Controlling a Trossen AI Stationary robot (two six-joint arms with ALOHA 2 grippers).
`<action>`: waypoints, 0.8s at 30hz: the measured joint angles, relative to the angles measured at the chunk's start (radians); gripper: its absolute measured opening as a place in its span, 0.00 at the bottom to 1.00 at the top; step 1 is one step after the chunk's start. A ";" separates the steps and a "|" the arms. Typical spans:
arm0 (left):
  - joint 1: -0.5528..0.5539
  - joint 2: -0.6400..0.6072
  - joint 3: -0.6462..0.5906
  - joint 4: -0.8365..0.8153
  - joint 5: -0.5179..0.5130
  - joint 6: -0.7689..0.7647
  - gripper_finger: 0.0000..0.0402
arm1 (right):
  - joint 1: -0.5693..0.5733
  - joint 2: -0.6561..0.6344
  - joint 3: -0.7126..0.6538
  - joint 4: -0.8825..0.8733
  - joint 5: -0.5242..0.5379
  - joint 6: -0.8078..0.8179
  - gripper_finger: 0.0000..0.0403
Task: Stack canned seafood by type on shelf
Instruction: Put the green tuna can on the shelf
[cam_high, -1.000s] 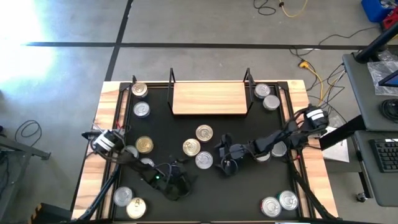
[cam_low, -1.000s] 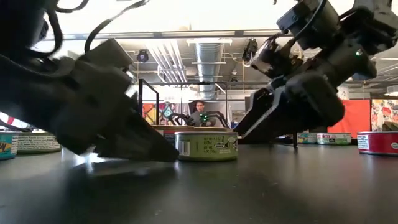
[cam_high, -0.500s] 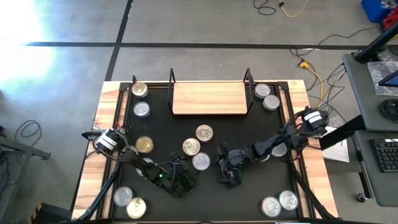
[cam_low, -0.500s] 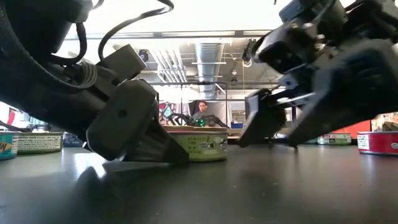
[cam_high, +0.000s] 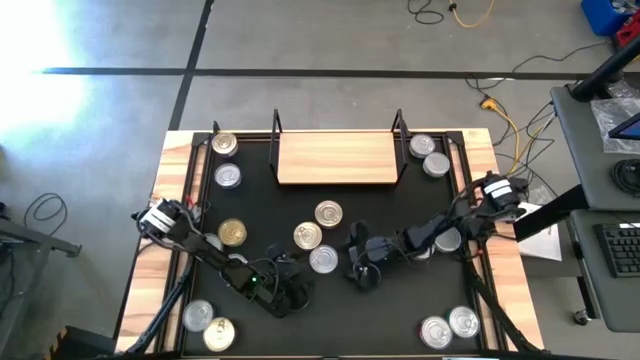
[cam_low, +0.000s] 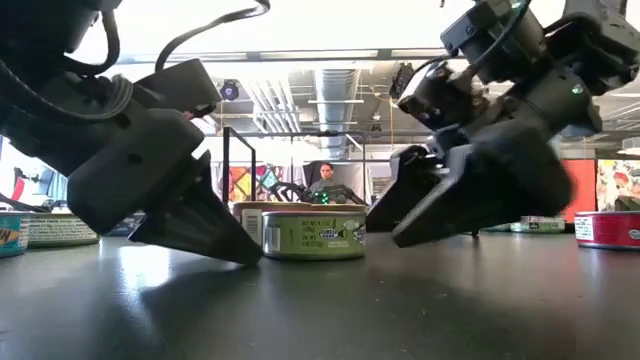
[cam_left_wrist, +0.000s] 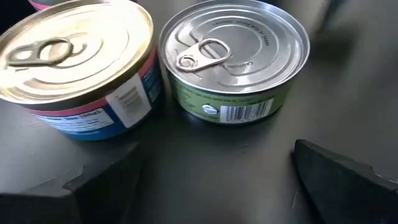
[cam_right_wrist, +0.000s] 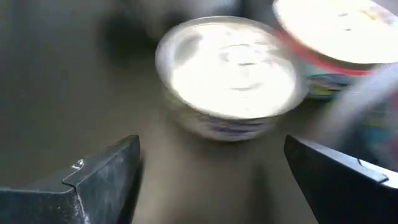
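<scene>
A silver-lidded tin with a green label (cam_high: 323, 260) (cam_low: 312, 232) (cam_left_wrist: 234, 59) stands on the black table between my two grippers. A gold-lidded tin with a pink and blue label (cam_left_wrist: 81, 62) (cam_high: 308, 236) stands right beside it. My left gripper (cam_high: 290, 287) (cam_left_wrist: 211, 186) is open, low on the near-left side of the green tin, with the tin ahead of its fingers. My right gripper (cam_high: 358, 263) (cam_right_wrist: 217, 180) is open on the tin's right, pointing at it. The light-wood shelf (cam_high: 337, 158) at the far edge has nothing on it.
Other tins stand about the table: two far left (cam_high: 224, 144), two far right (cam_high: 421, 146), a gold one (cam_high: 232, 233) on the left, one (cam_high: 328, 213) mid-table, and pairs in the near-left (cam_high: 198, 316) and near-right (cam_high: 463, 321) corners. A red-labelled tin (cam_low: 605, 228) shows at the right.
My left gripper has risen a little and tipped, its fingers still low by the green tin. My right gripper has turned and edged toward the tin. The green tin has slid slightly toward the table's left edge, still upright.
</scene>
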 joint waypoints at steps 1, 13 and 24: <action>0.000 0.000 -0.001 -0.006 -0.007 0.000 1.00 | 0.005 0.012 0.010 0.013 -0.019 0.006 0.97; 0.013 0.002 -0.006 -0.011 -0.078 0.025 1.00 | 0.068 -0.013 0.048 -0.063 -0.111 -0.002 0.97; -0.005 -0.026 -0.001 -0.054 -0.007 0.006 1.00 | 0.036 -0.049 0.054 -0.225 -0.004 -0.052 0.97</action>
